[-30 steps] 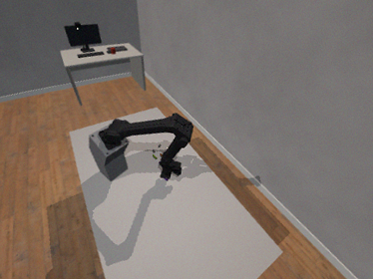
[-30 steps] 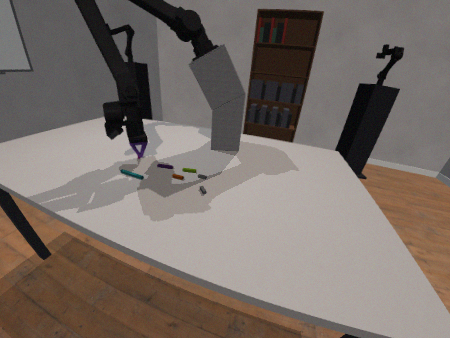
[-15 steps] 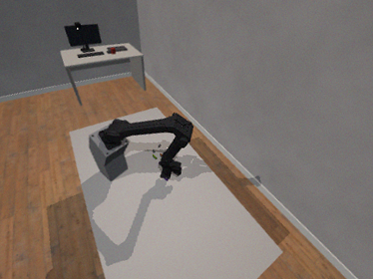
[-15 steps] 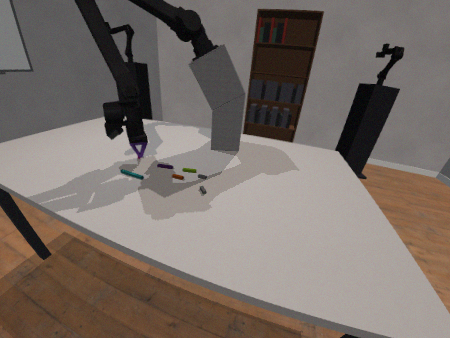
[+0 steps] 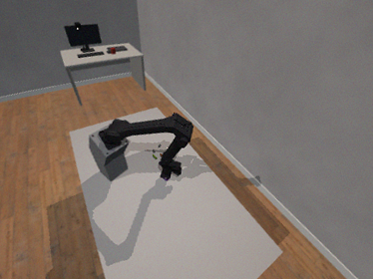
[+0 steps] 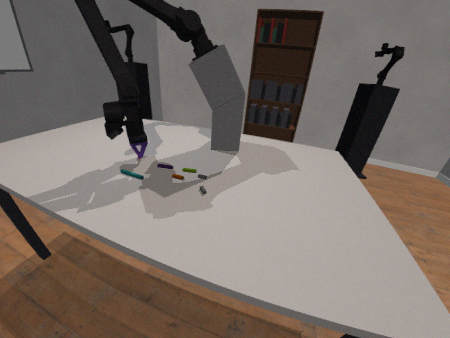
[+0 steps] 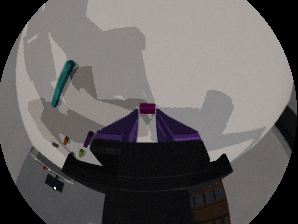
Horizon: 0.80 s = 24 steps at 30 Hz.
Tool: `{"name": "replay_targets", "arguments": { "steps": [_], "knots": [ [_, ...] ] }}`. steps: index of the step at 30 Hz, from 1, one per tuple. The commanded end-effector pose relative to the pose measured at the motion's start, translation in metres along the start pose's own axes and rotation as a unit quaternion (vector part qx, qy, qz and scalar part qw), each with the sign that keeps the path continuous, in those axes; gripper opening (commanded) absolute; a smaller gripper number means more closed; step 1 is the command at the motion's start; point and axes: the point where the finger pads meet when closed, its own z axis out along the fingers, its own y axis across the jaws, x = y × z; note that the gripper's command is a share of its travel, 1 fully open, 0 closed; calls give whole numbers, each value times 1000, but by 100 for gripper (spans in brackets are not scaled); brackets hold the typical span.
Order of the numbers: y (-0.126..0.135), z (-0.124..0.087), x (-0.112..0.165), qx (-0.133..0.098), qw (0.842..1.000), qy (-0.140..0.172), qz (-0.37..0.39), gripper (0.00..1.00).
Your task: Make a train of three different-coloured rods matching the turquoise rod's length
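The tool (image 6: 139,152) stands slightly apart, loose around what looks like a magenta rod (image 7: 147,107) at its tips, near the turquoise rod (image 6: 132,174). Best to widen further, then rise straight off the counter (image 6: 300,225).

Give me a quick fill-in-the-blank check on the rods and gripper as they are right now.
1. The longest rod on the table, lying nearest the gripper in the exterior view, is coloured ___.
2. The short rod seen at the gripper's fingertips in the wrist view is coloured ___.
3. The gripper's fingers match the colour of the ___ rod lying to the right of the longest one in the exterior view.

Missing words: turquoise; magenta; purple.
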Motion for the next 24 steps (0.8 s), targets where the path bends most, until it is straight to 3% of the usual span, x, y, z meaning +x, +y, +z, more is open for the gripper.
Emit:
{"name": "replay_targets", "arguments": {
  "steps": [1, 6, 18, 24],
  "knots": [
    [-6, 5, 6, 2, 1000, 1, 3, 26],
    [-6, 5, 6, 2, 1000, 1, 3, 34],
    [-6, 4, 7, 2, 1000, 2, 3, 34],
    [1, -20, 3, -1, 1000, 1, 1, 34]
  ]
}}
